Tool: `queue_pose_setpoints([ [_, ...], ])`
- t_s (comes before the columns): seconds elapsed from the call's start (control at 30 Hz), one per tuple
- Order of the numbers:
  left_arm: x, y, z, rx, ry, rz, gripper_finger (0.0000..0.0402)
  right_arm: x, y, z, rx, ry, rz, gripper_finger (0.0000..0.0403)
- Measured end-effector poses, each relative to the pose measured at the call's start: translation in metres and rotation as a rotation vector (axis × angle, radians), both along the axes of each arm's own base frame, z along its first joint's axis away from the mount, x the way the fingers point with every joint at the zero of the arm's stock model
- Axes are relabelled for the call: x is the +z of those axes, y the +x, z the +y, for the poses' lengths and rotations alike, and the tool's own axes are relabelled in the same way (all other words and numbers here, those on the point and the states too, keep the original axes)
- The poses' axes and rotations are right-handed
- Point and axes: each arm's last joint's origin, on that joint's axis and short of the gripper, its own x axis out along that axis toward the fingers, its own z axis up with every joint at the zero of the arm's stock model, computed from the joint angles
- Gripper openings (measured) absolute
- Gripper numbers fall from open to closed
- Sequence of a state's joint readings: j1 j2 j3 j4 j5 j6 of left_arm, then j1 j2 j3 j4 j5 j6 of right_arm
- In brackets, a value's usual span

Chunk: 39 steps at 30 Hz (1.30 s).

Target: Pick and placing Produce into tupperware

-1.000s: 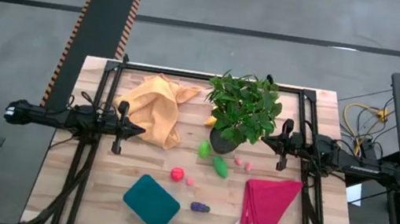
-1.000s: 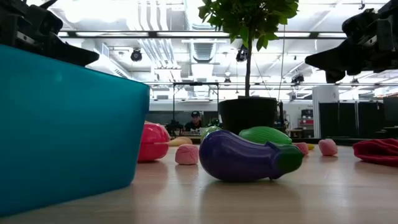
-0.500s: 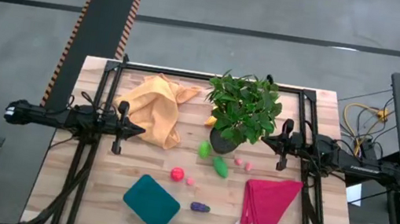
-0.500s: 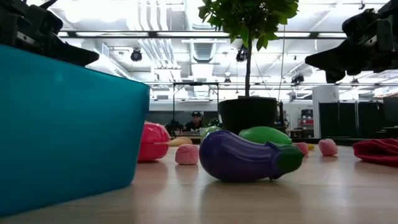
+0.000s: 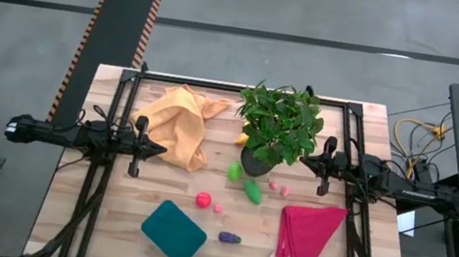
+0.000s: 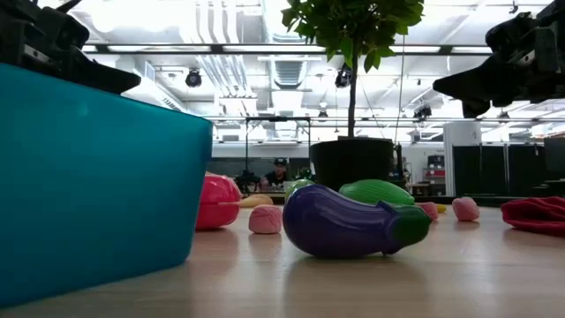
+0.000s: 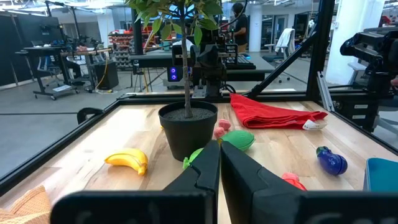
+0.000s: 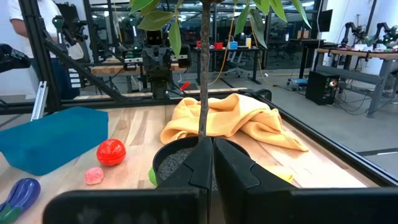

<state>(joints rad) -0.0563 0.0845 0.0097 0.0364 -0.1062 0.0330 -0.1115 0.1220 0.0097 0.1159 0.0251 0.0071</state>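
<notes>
from above, the teal tupperware lies near the front edge of the desk, left of centre, its long axis on a diagonal running from back-left to front-right. the purple eggplant lies just beside its right corner, long axis across the desk. a red fruit and a small pink piece sit behind it; two green pieces lie at the foot of the potted plant, with two pink bits to their right. an orange-yellow cloth is at back left, a magenta cloth at front right. the left gripper hangs at the left side, the right gripper at the right, both apart from the produce.

at desk level, the tub wall fills the left; the eggplant lies lengthwise across the view, green cap to the right.

the left wrist view shows its fingers pressed together, pointing at the plant pot, with a yellow banana lying beside the pot.

the right wrist view shows its fingers pressed together too, the tub beyond.
</notes>
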Motion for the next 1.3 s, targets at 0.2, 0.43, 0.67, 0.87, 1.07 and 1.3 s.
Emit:
queue_pose_setpoints([
  [0.2,0.000,0.000,0.000,0.000,0.000,0.000,0.0000,0.000,0.000,0.000,0.000,0.000,0.000,0.0009],
  [0.43,0.002,0.000,0.000,0.001,-0.001,-0.023,0.0000,0.001,0.000,0.000,0.000,-0.006,-0.014,0.0009],
  [0.67,0.006,0.000,0.000,0.004,-0.016,-0.067,0.0000,0.003,0.000,0.000,-0.004,0.088,-0.045,0.0009],
  [0.87,0.006,0.000,0.000,0.004,-0.107,-0.071,0.0000,0.009,0.000,0.000,0.013,0.290,-0.132,0.0009],
  [1.07,0.017,0.001,0.000,0.002,-0.035,-0.104,0.0005,0.022,-0.002,0.000,0.032,0.252,-0.264,0.0018],
  [1.3,0.046,0.009,0.002,0.070,0.078,-0.078,0.0084,0.037,0.002,0.000,0.024,0.176,-0.267,0.0108],
])
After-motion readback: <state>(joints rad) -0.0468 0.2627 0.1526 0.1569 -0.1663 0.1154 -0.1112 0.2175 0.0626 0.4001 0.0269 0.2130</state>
